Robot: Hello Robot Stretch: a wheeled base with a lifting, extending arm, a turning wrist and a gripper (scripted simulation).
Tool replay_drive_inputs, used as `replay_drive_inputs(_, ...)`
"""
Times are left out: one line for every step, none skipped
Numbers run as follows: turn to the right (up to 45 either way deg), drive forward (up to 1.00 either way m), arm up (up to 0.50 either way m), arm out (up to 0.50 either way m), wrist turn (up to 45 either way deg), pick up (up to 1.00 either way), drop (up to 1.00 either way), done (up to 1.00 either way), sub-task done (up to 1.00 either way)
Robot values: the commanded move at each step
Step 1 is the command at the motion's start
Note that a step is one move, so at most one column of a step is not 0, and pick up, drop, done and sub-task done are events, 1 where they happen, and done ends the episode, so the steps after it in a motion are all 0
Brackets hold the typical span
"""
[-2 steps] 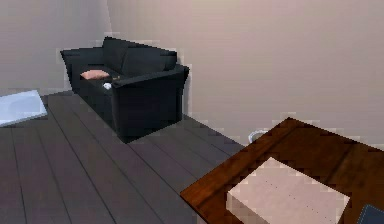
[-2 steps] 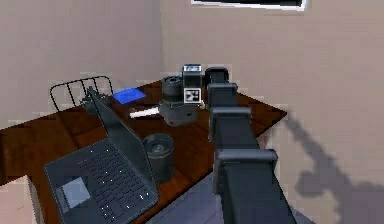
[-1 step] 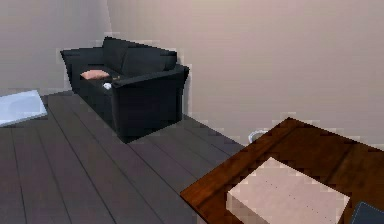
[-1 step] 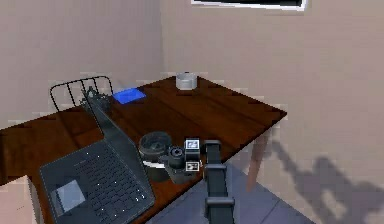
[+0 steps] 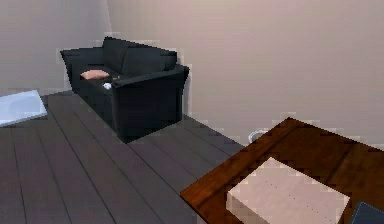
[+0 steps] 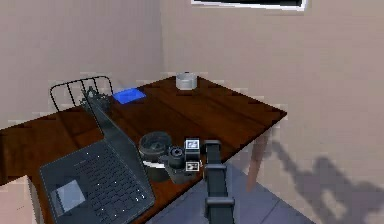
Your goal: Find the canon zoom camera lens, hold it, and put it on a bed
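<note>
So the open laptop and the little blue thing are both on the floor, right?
Not the floor. The open laptop and the little blue thing are both on the wooden table, as the arm side view shows.

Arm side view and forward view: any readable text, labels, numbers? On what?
No readable text in either view.
Laptop keys: too small to read.
White squares at the arm's end: black marks, a pattern, not letters.
Dark cylinder and blue flat thing on the table: no legible print.
Pale box in the forward view: plain top.
</note>
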Motion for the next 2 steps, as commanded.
replay_drive_inputs(0.0, 0.00, 0.10, 0.00, 0.0, 0.00, 0.00, 0.00, 0.00)
replay_drive_inputs(0.0, 0.00, 0.08, 0.00, 0.0, 0.00, 0.00, 0.00, 0.00)
